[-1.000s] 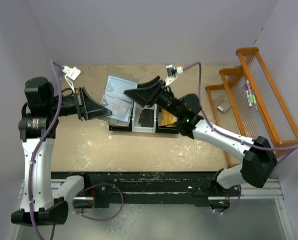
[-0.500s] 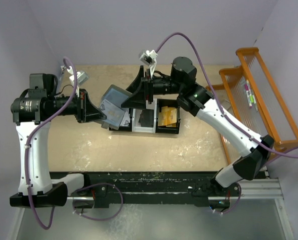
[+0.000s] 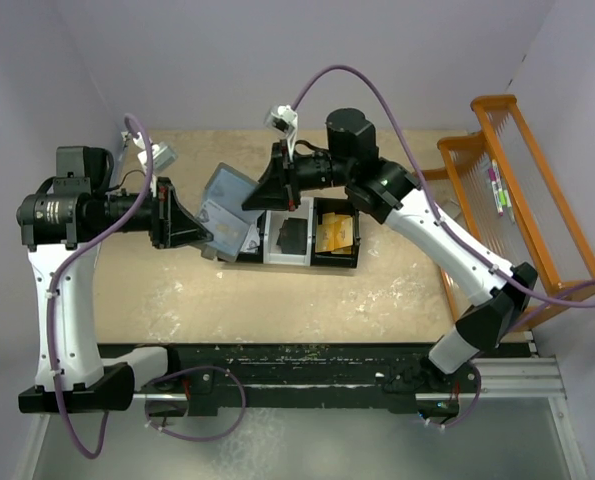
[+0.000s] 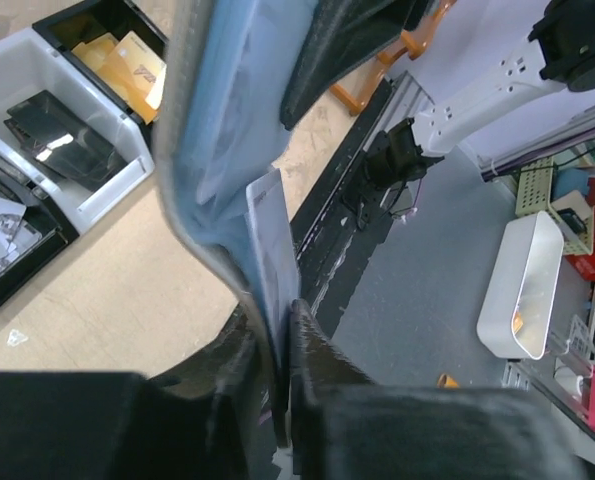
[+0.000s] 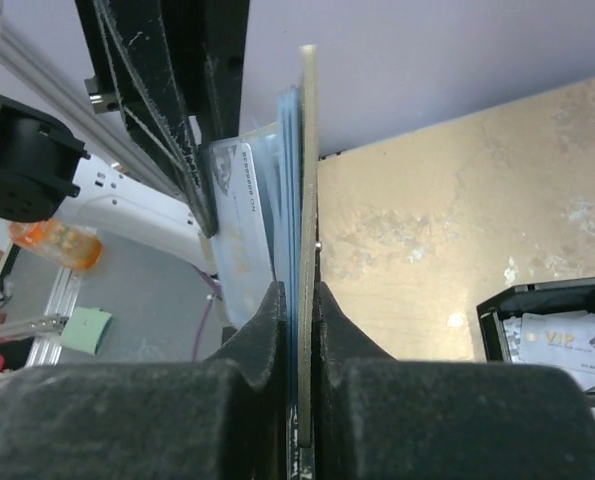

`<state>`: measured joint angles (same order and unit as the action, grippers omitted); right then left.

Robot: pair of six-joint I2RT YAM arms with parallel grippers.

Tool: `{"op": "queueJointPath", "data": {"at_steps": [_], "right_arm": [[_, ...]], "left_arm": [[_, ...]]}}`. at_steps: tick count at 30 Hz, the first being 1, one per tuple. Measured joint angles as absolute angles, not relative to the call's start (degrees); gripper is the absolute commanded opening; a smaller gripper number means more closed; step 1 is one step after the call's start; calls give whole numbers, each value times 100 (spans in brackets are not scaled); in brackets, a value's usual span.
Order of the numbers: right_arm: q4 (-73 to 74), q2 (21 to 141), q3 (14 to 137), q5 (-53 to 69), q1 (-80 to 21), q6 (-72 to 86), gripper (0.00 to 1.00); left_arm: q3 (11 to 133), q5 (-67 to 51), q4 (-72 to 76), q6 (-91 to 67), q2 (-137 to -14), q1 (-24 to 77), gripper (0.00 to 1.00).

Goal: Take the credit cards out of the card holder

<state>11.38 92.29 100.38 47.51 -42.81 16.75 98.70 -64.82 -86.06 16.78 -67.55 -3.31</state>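
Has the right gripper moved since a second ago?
Yes. The right gripper shifted slightly toward the front, and its wrist swung toward the back wall, uncovering the orange-card compartment.

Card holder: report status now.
Left fingers opening at card holder corner. Right fingers shut on its opposite edge. Cards showing inside. Nothing blocking; tray close by.

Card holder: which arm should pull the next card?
Right, probably: the right gripper pinches the card holder's thin edge, near the bin tray, while the left gripper is letting go of it.
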Motion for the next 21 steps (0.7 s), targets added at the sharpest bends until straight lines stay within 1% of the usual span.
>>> {"op": "queueJointPath", "data": {"at_steps": [3,4,5,6,8,13,16,21], "right_arm": [[952,9100,9920,4661,-4283,1857,0],[832,9017,9813,4580,-4272,1970,0],[642,8908,9653,4497,-4270,2121,0],[449,8792,9476,4388,-4270,2276,0],[8,8458,8991,4082,-4270,2641,0],[-1037,7686,7981,3354,-4294,3472,0],[-1232,7485,7852,2958,-4401,3684,0],[-1144,7319,7852,1990,-4866,3706,0]], "left_arm": [[9874,-6541,-8466,1616,-6731,-329,59],[9841,-6549,-8311,1500,-6681,-320,72],[9758,-6552,-8075,1323,-6589,-320,78],[9633,-6541,-7808,1127,-6466,-320,83],[9249,-6530,-7190,622,-6128,-320,85],[8136,-6685,-5293,-1135,-5188,-320,85],[7662,-6965,-4060,-2290,-4967,-318,86],[7076,-7210,-2482,-3804,-5035,-318,88]]}}
